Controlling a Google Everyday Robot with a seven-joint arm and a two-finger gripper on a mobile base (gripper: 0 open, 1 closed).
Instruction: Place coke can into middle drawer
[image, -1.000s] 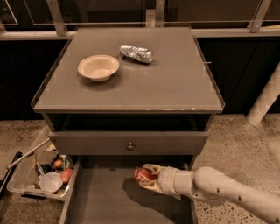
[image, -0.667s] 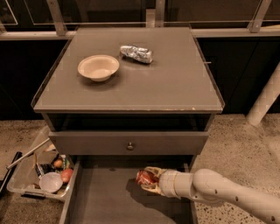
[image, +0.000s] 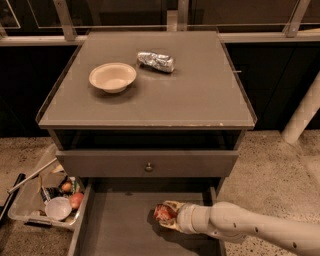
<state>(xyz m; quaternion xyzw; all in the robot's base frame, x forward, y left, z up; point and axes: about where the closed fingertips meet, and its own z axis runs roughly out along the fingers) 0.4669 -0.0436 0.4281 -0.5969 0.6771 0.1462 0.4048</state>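
Note:
The coke can (image: 162, 212) shows as a small red can held between the fingers of my gripper (image: 167, 216), which is shut on it. The gripper reaches in from the lower right on a white arm (image: 250, 231). The can hangs low over the right part of the open middle drawer (image: 120, 227), a wide, shallow grey drawer pulled out at the bottom of the cabinet. I cannot tell whether the can touches the drawer floor. Part of the can is hidden by the fingers.
Above the open drawer is a closed drawer front with a round knob (image: 148, 166). On the cabinet top stand a cream bowl (image: 112, 76) and a crumpled silver packet (image: 156, 61). A clear bin of odds and ends (image: 45, 200) sits on the floor left. A white post (image: 302, 112) stands right.
The gripper with the can has moved a little lower and to the left, deeper into the open drawer. Nothing else has moved.

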